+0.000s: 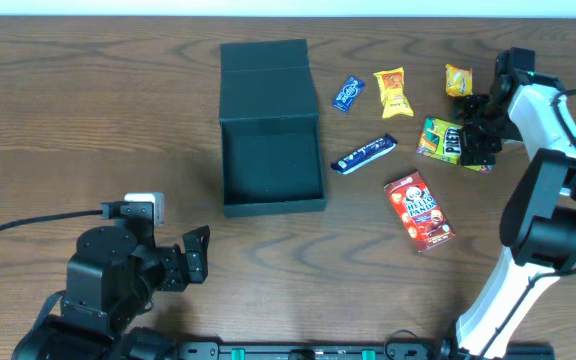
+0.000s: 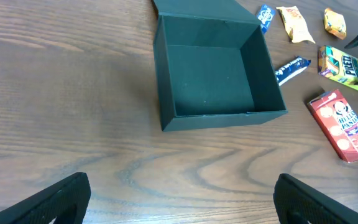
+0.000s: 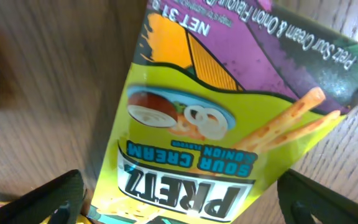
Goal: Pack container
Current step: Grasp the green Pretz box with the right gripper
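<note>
- While the right fingers point(image 3: 45, 200) stand wide apart with the Pretz box point(image 3: 197, 124) lying flat between them, nothing is gripped yet. The step in hand looks like picking this box up.
- The container point(image 1: 271, 165) sits open in the middle of the counter point(image 1: 88, 120), left of the scattered snacks. Its lid flap point(image 1: 265, 65) is laid back on the far side and its inside is bare.
- The left fingers point(image 2: 55, 200) are also spread wide and hold nothing. They wait at the near left, facing the container's near wall.
- For a sound grip, the right fingers should probably close across the box's narrow width. They should also sit low enough to catch its side walls rather than skid over the glossy top.
- An orange packet point(image 1: 458, 80) lies just beyond on the far side, so the closing should be centred on the box to avoid nudging it.
- A straight lift before travelling left would likely clear the blue bar point(image 1: 364, 153) and the container's right wall.
- Setting the box flat against one inner wall would leave room for the red box point(image 1: 420, 210) and the other packets.
</note>
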Tool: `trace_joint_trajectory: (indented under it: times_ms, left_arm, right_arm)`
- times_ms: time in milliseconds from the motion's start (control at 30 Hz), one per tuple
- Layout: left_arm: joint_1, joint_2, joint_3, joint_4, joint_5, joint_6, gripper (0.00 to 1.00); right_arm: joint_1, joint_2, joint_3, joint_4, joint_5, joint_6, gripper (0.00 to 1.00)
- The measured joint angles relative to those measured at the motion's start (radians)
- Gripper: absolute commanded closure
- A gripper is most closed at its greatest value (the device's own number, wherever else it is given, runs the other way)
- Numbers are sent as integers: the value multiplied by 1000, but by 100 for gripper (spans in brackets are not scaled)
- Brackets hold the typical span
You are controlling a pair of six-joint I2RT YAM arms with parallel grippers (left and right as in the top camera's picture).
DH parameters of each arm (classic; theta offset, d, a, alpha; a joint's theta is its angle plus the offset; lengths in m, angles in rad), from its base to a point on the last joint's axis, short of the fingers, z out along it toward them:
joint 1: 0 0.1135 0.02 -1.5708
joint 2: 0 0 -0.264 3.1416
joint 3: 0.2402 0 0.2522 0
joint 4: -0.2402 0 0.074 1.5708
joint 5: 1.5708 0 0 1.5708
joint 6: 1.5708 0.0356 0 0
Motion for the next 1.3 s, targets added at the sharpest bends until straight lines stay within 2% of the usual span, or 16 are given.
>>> trace_joint_trajectory:
  times_ms: [633, 933, 1133, 1300]
  left_arm:
    - [0, 0, 0, 0, 0, 0, 5]
    - [0, 0, 0, 0, 0, 0, 5]
    - [0, 0, 0, 0, 0, 0, 5]
    - [0, 0, 0, 0, 0, 0, 5]
  right_arm:
    - [0, 55, 5, 40, 15, -3, 2]
    - [0, 60, 6, 23, 14, -10, 28]
    - [0, 60, 17, 14, 11, -19, 35]
    - [0, 71, 60, -46, 11, -69, 35]
